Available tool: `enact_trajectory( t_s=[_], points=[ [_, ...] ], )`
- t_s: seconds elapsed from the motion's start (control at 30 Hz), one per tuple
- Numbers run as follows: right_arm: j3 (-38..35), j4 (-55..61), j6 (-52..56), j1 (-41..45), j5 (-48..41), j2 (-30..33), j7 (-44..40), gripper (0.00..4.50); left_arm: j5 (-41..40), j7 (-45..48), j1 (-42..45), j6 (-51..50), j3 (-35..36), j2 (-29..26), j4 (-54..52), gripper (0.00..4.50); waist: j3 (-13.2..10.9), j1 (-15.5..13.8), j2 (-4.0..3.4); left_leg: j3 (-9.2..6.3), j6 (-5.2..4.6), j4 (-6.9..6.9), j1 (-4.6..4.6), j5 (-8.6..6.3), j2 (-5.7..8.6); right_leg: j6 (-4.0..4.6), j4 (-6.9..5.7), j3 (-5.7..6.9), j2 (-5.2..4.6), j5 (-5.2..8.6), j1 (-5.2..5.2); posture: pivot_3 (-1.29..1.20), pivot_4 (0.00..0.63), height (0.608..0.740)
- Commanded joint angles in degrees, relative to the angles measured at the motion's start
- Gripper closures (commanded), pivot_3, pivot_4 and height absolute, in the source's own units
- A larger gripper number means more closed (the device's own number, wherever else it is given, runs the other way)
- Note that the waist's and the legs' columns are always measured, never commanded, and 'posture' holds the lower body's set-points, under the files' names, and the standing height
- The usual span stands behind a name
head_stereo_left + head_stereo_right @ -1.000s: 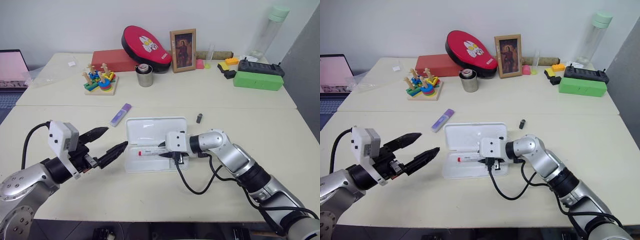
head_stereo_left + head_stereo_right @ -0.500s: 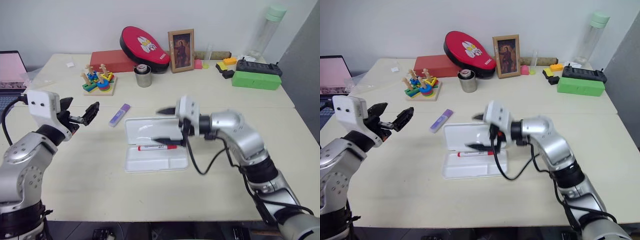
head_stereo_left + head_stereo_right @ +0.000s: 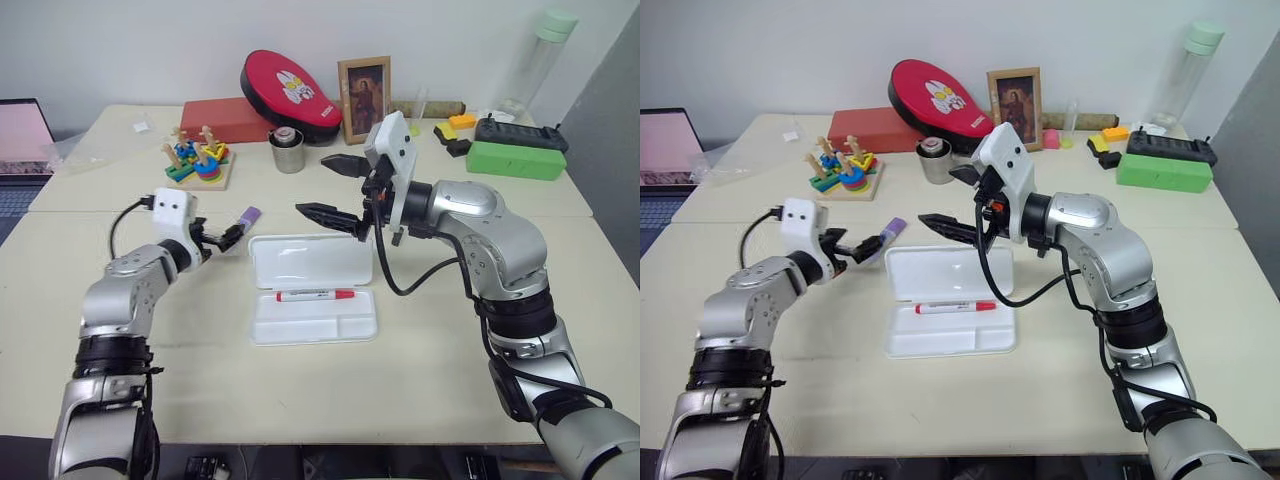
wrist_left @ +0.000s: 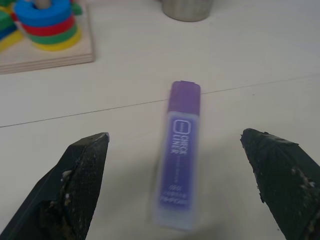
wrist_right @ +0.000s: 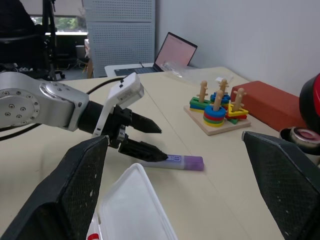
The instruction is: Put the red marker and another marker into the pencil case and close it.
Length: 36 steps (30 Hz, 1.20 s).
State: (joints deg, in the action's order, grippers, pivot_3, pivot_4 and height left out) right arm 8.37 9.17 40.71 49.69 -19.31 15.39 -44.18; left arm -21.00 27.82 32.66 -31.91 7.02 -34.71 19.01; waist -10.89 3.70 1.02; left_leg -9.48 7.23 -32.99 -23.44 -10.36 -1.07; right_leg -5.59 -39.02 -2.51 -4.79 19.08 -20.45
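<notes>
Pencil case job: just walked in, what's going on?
The flat white plastic pencil case lies open on the table, with the slim red-capped marker already in its tray. The right gripper hangs open above the raised lid, holding nothing. The left gripper is open around the chunky lilac-purple highlighter, which lies on the table beside the case, not yet gripped. The lid has not been closed.

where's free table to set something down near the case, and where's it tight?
Bare table lies in front of the pencil case toward the near edge, and to its right, up to the small dark piece. It is tight on the case's left, where the open left gripper straddles the purple marker, and along the back edge around the ring stacker, metal cup and photo frame.
</notes>
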Motion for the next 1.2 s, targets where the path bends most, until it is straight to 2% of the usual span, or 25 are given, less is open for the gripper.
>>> enact_trajectory(
  t_s=[0.03,0.2,0.63,0.77,0.87,1.0,1.1,1.2],
  points=[
    [-1.02,2.93,0.35,1.18,-1.49,0.19,1.11,0.01,3.38,1.95,3.38,2.26,-1.46,-0.01,5.62,0.00,0.00,0.27,0.00,0.00,0.00,0.00,0.00,0.00,0.00,0.00,0.00,0.00,0.00,0.00,0.00,0.00,0.150,0.740],
    [-1.03,3.71,0.98,0.91,-1.93,0.84,1.17,0.00,6.59,1.88,5.28,2.22,-2.91,0.41,10.55,0.85,0.00,1.08,0.00,0.00,0.00,0.01,0.00,0.00,0.00,0.00,0.01,0.00,0.00,0.00,0.00,0.00,0.150,0.740],
    [-0.92,3.54,0.52,1.06,-2.73,1.30,2.16,0.00,7.63,2.28,4.45,0.87,-1.49,1.52,9.81,3.27,0.00,1.13,0.00,-0.01,-0.01,-0.02,0.00,0.00,0.00,0.00,-0.02,0.00,0.00,0.00,0.03,0.00,0.150,0.740],
    [-1.32,3.26,-0.37,0.88,-3.22,1.95,1.44,0.00,7.66,-0.28,4.63,3.32,0.68,1.57,9.05,3.28,0.00,1.12,0.00,-0.01,-0.02,-0.02,0.00,0.00,0.00,0.00,-0.02,0.00,0.00,0.00,0.03,0.00,0.150,0.740],
    [-3.29,4.70,1.85,0.17,-7.12,4.26,-2.23,0.00,5.54,-0.66,4.57,8.09,3.95,2.46,4.30,3.28,0.00,1.11,0.00,-0.01,-0.02,-0.02,0.00,0.00,0.00,0.00,-0.02,0.00,0.00,0.00,0.02,0.00,0.150,0.740],
    [-5.48,8.70,4.22,-2.45,-13.19,10.53,-8.98,0.00,-4.84,5.97,5.10,7.70,8.76,3.07,-12.02,3.28,0.00,0.80,0.02,-0.12,0.05,-0.10,-0.33,0.04,0.00,0.00,0.06,0.12,-0.01,0.00,-0.12,0.00,0.150,0.740],
    [-8.03,10.81,6.07,-4.18,-17.14,14.70,-11.68,0.00,-13.95,11.71,6.69,1.30,10.36,-0.58,-24.37,3.28,-0.01,0.79,0.03,-0.09,0.07,-0.12,-0.51,0.05,0.01,0.00,0.10,0.10,-0.02,-0.01,-0.25,0.00,0.150,0.740],
    [-10.37,12.85,7.42,-7.15,-19.72,20.65,-14.76,0.00,-23.23,22.36,4.64,-7.96,6.93,-7.91,-35.23,3.28,0.00,1.14,0.03,-0.05,0.05,-0.07,-0.46,0.04,0.01,-0.01,0.08,0.06,-0.02,0.00,-0.25,0.00,0.150,0.740]
  ],
)
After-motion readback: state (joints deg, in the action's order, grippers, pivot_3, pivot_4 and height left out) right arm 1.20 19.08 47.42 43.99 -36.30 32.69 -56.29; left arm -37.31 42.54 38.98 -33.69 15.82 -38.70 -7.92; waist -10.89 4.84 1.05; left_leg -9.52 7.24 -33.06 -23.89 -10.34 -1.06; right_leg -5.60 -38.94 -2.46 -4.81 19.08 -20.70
